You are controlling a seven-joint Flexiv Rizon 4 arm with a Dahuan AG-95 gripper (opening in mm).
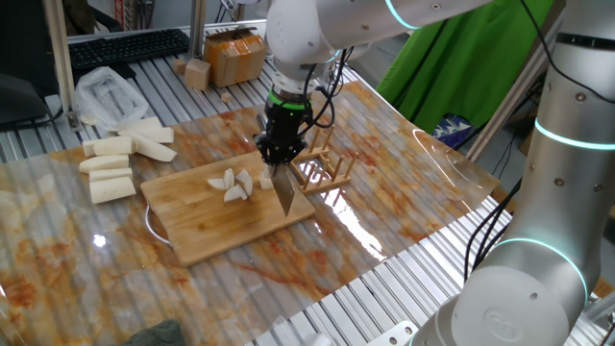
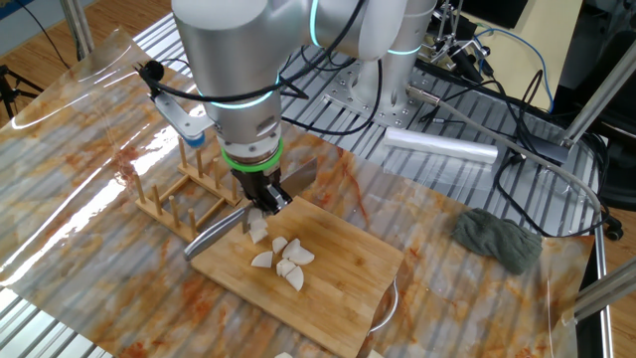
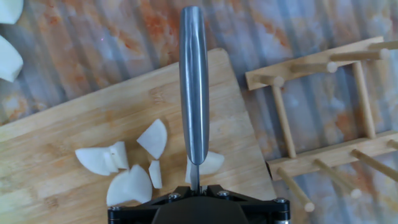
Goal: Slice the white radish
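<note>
The white radish lies as several small pale slices (image 1: 235,183) on a bamboo cutting board (image 1: 211,231). They also show in the other fixed view (image 2: 283,261) and the hand view (image 3: 124,163). My gripper (image 1: 279,157) is shut on a steel knife (image 1: 285,192) and holds it blade down at the board's right end, just right of the slices. In the hand view the knife (image 3: 194,87) runs straight away from the gripper (image 3: 194,186), and one slice (image 3: 212,163) lies right beside the blade.
A wooden peg rack (image 1: 324,171) stands just right of the board. Longer radish sticks (image 1: 115,163) and a plastic bag (image 1: 108,93) lie at the left. A cardboard box (image 1: 235,56) stands behind. A grey cloth (image 2: 497,239) lies in the other fixed view.
</note>
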